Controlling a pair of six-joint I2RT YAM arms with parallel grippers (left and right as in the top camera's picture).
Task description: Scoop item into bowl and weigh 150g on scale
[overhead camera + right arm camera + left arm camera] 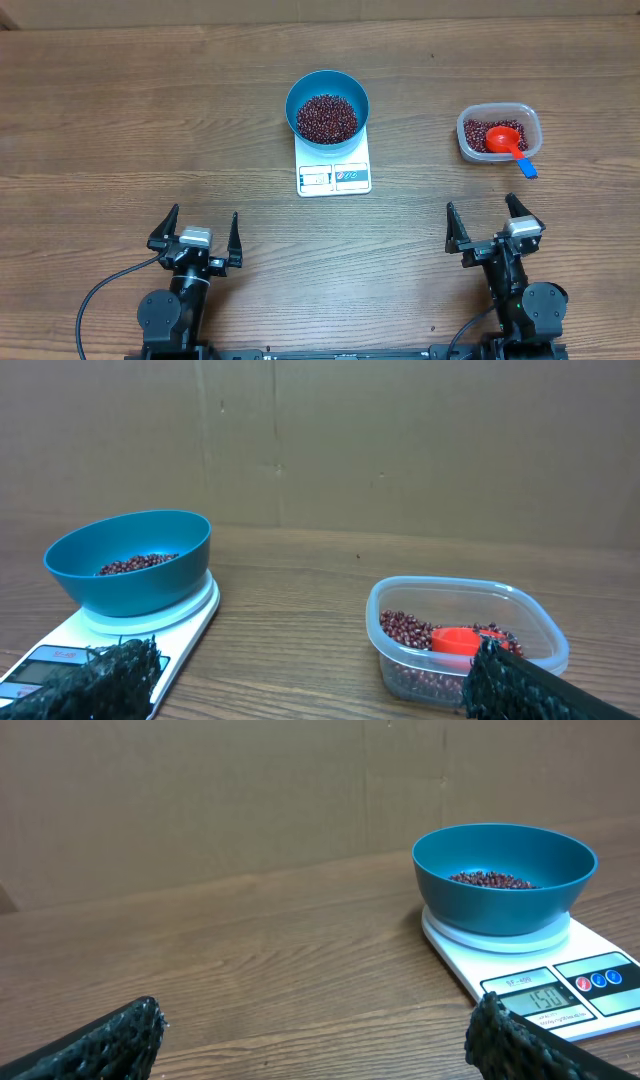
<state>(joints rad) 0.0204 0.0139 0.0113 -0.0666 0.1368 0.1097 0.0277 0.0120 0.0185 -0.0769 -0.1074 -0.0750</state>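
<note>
The light blue bowl (327, 106) stands on the white scale (333, 176) at the table's middle back, holding a heap of dark red beans (327, 118). The left wrist view shows the bowl (504, 878) on the scale (560, 988), whose display reads 150. The right wrist view shows the bowl (130, 562), the scale (60, 655), and more beans (410, 630) in a clear tub. My left gripper (197, 232) and right gripper (493, 222) rest near the front edge, both open and empty, well apart from everything.
A clear plastic tub (499, 133) at the back right holds beans and a red scoop (506, 140) with a blue handle (525, 167) sticking over its rim. In the right wrist view the tub (465, 640) lies just ahead. A brown cardboard wall backs the table.
</note>
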